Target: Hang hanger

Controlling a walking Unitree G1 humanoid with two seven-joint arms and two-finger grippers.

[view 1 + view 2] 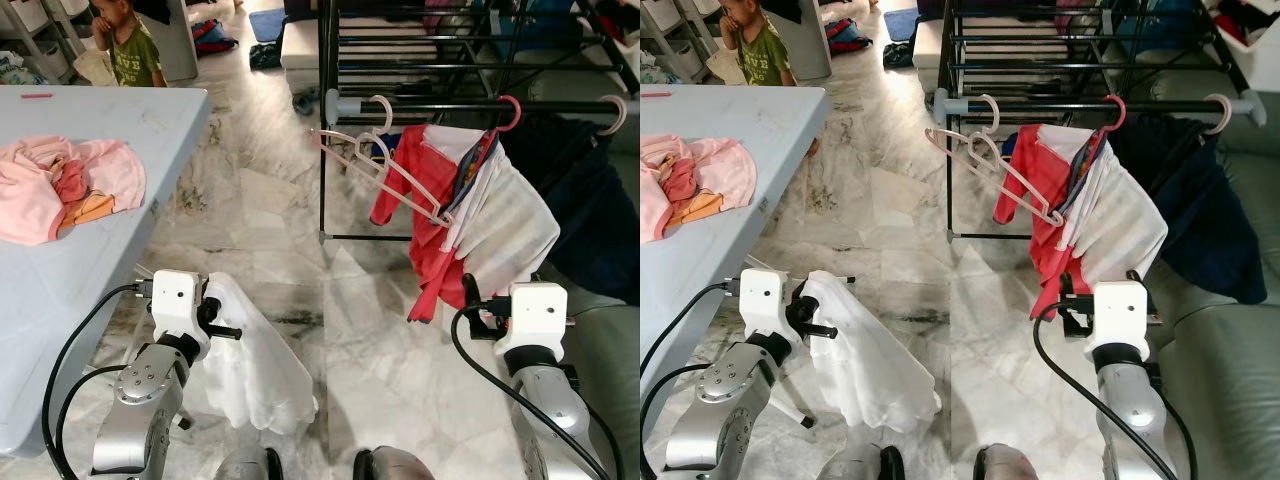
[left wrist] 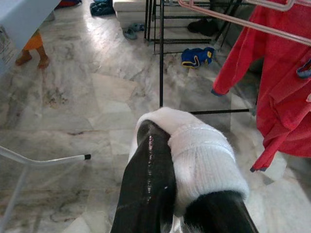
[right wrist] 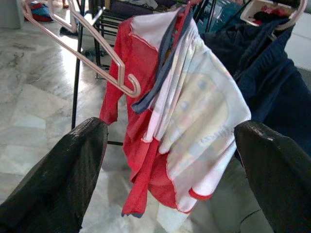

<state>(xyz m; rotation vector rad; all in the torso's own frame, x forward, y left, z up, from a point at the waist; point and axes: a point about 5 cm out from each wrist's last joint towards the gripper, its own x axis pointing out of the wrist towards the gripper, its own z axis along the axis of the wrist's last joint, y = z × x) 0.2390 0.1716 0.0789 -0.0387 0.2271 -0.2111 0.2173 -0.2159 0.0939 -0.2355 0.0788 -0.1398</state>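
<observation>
Your left gripper (image 2: pixel 184 194) was clenched on a white cloth (image 1: pixel 250 360), which wrapped over its fingers (image 2: pixel 146 184) in the wrist view and hung down below the claw toward the marble floor (image 1: pixel 270 230) in the head views. Your right gripper (image 3: pixel 170 160) stood released, its two black fingers (image 3: pixel 58 179) wide apart with nothing between them.

Ahead of and above the right claw, the pink hanger (image 1: pixel 385 170) hung by its hook from the rack's (image 1: pixel 330 120) front bar. Its long axis sloped down from the rack's left end toward the red shirt (image 1: pixel 420 200), and its lower end touched that shirt. The right wrist view showed that lower end curling into a small hook (image 3: pixel 131 87) against the red fabric, finer than the head views gave you. Just right of the shirt hung a pale printed garment (image 1: pixel 500 220), then a navy one (image 1: pixel 590 220).

Far left of the left claw stood a table (image 1: pixel 90 270) with pink clothes (image 1: pixel 60 180); a person (image 1: pixel 125 45) stood beyond it.
</observation>
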